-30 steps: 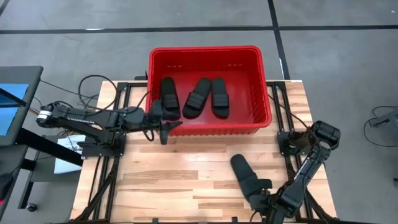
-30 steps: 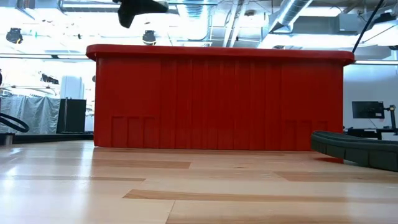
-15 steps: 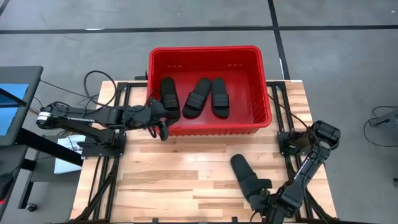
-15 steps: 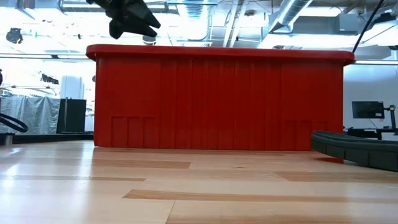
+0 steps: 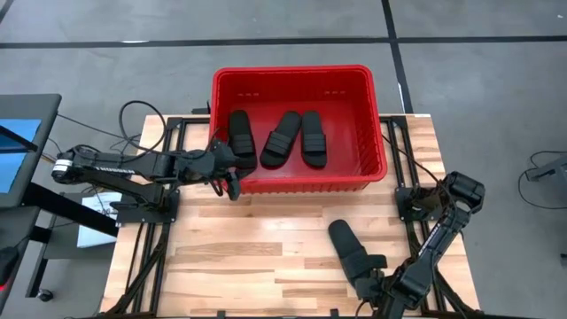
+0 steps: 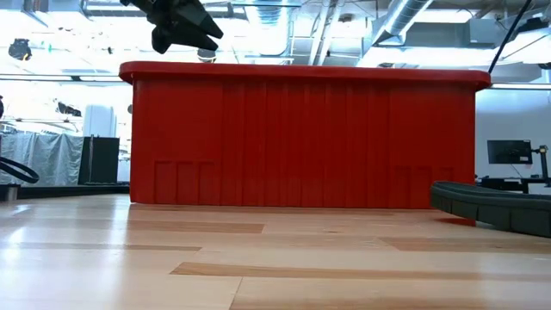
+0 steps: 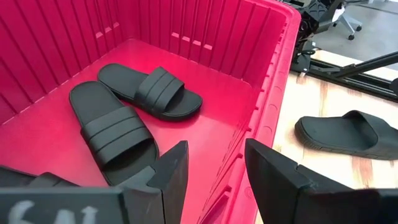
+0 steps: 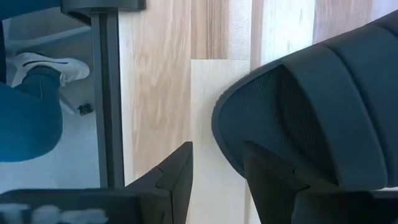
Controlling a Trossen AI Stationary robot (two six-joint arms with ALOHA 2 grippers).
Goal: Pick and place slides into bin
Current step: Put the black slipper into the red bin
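Three slides sit in the bin (image 5: pixel 381 133); the last slide (image 5: pixel 353 253) lies on the bench (image 5: pixel 248 257) near your right gripper (image 8: pixel 217 163). Risk: that gripper's fingers straddle only the sole edge at the toe, so a shallow pinch could let the slide flop or slip out on the lift. It's part open, gripping nothing. Left gripper (image 7: pixel 214 163) hangs over the bin's near-left corner, part open, empty; clear it before the right arm swings over.

Left hand (image 7: pixel 214 171) open over bin (image 7: pixel 273 81) rim; 3 slides (image 7: pixel 134 109) inside.
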